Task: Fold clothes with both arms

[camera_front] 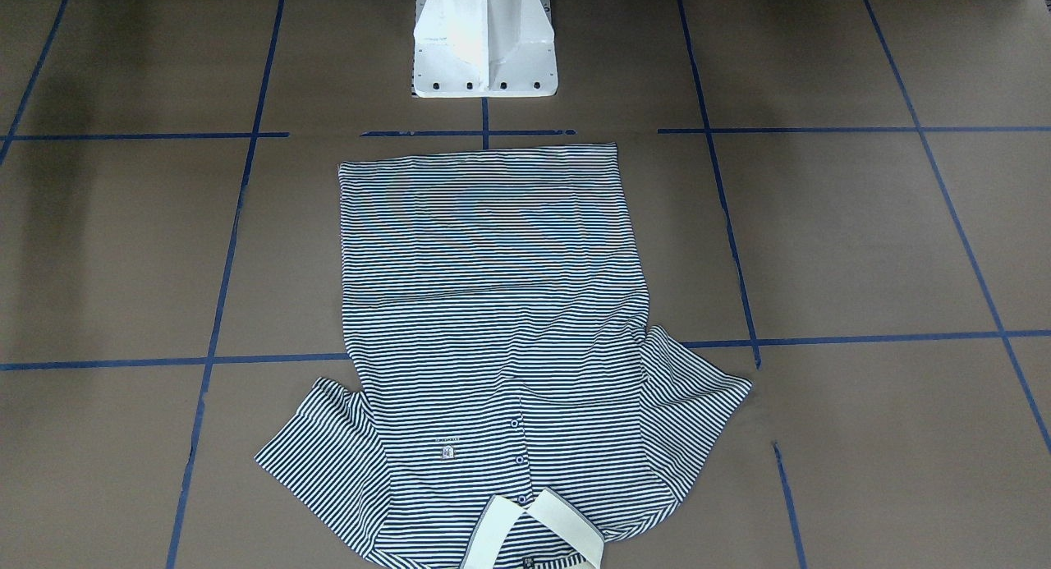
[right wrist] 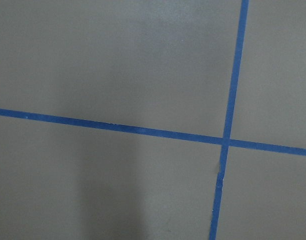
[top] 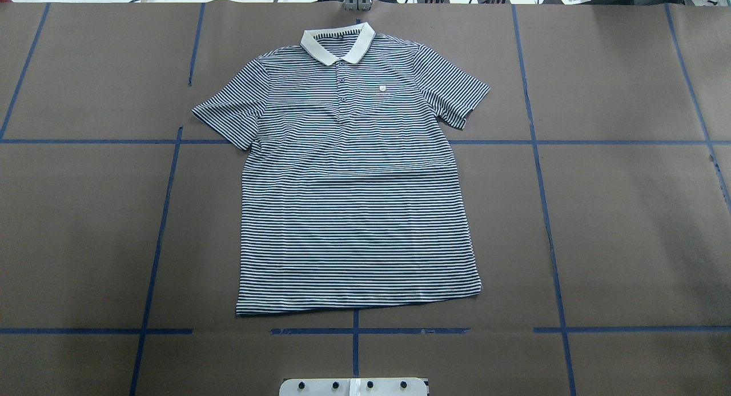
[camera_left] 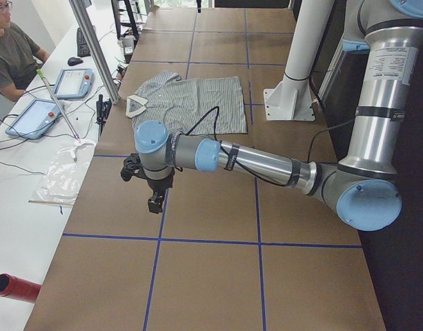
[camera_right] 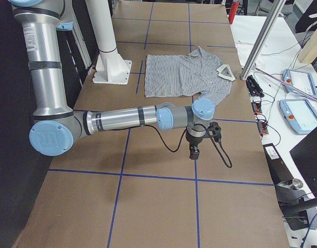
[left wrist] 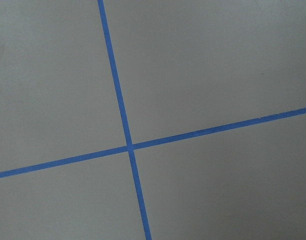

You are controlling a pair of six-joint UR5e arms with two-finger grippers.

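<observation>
Shirt (top: 354, 213): a navy-and-white striped short-sleeved polo shirt, spread flat and front up at the centre of the overhead view. Its cream collar (top: 338, 44) is at top centre and its hem is near the white pedestal base (top: 353, 386) at the bottom edge.
Left gripper (camera_left: 154, 201): a black pincer on the grey-silver left arm (camera_left: 259, 162), pointing down over the brown paper-covered table (camera_left: 211, 276) at left centre of the left side view. It is well apart from the shirt, which lies higher in the frame. Whether the jaws are spread cannot be told.
Right gripper (camera_right: 193, 152): a black pincer on the right arm (camera_right: 122, 120), at centre of the right side view and well below the shirt in the frame. The jaw state cannot be told.
Wrist views: crossing blue tape lines (left wrist: 129, 146) on brown paper.
</observation>
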